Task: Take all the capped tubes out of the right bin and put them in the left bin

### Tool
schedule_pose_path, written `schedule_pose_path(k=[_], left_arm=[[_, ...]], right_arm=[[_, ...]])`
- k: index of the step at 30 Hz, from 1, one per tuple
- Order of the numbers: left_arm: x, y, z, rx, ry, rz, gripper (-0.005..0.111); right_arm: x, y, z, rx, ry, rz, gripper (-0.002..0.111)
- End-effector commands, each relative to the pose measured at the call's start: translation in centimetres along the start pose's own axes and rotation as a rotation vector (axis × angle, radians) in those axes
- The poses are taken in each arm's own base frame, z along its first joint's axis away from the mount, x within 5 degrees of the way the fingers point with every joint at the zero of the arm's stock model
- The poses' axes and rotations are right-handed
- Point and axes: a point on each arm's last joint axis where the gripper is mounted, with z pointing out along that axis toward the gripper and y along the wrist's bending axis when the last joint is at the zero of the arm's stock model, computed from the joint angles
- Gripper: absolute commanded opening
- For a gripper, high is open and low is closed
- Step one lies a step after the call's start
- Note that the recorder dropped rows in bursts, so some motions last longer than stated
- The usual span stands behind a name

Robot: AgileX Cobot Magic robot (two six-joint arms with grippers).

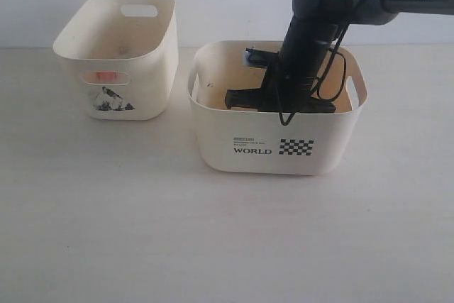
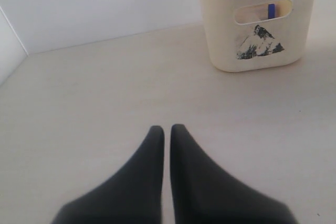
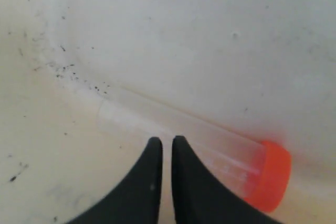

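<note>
Exterior view: right bin [image 1: 227, 140] wall hides right claw [image 3: 167, 142] tips; left wrist view crops left bin [image 2: 226, 35] rim.

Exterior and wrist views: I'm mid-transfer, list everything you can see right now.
left bin: one, cream, left on the table, dark picture under its slot handle
right bin: one, cream, "WORLD" print, beside the left bin
orange-capped tube: one, clear with orange-red cap, lying on the right bin's floor against its wall
blue cap: one, blue, inside the left bin, seen through its slot
table: one, pale
left claw: one, black, shut, empty, above bare table
right claw: one, black, shut, down inside the right bin at the tube
</note>
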Motion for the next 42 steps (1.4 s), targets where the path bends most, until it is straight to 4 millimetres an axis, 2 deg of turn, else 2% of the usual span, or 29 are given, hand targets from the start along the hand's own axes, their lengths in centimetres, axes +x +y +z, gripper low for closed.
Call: schedule_pose_path(k=[1,3,4,5,12,22,23,25,28,30,32,35,42], left_arm=[[-0.2,0.0,0.0,-0.001,-0.011,-0.008,0.004],[-0.2,0.0,0.0,-0.001,-0.011,-0.008,0.004],[-0.2,0.0,0.0,-0.001,-0.011,-0.008,0.004],[-0.2,0.0,0.0,-0.001,-0.011,-0.008,0.004],[-0.2,0.0,0.0,-0.001,-0.011,-0.008,0.004],[-0.2,0.0,0.0,-0.001,-0.011,-0.008,0.004],[-0.2,0.0,0.0,-0.001,-0.011,-0.008,0.004],[-0.2,0.0,0.0,-0.001,-0.011,-0.008,0.004],[-0.2,0.0,0.0,-0.001,-0.011,-0.008,0.004],[-0.2,0.0,0.0,-0.001,-0.011,-0.008,0.004],[-0.2,0.0,0.0,-0.001,-0.011,-0.008,0.004],[-0.2,0.0,0.0,-0.001,-0.011,-0.008,0.004],[-0.2,0.0,0.0,-0.001,-0.011,-0.008,0.004]], right_arm=[[0.0,-0.4,0.0,0.011,0.001,0.021,0.035],[-0.1,-0.5,0.4,0.015,0.010,0.073,0.058],[-0.1,-0.6,0.7,0.016,0.016,0.101,0.066],[-0.2,-0.7,1.0,0.018,0.022,0.110,0.068],[-0.5,-1.0,3.0,-0.027,0.071,0.148,0.063],[-0.5,-1.4,4.1,-0.018,0.094,0.148,0.062],[-0.5,-1.4,4.1,-0.018,0.094,0.148,0.060],[-0.5,-1.4,4.1,-0.018,0.094,0.148,0.047],[-0.5,-1.3,4.1,-0.020,0.094,0.149,0.021],[-0.6,-1.3,4.0,-0.023,0.090,0.148,-0.001],[-0.7,-1.0,3.5,-0.034,0.078,0.147,0.000],[-1.0,-0.2,1.4,-0.046,0.019,0.113,0.000],[-1.1,1.2,-5.4,0.037,-0.173,-0.016,0.000]])
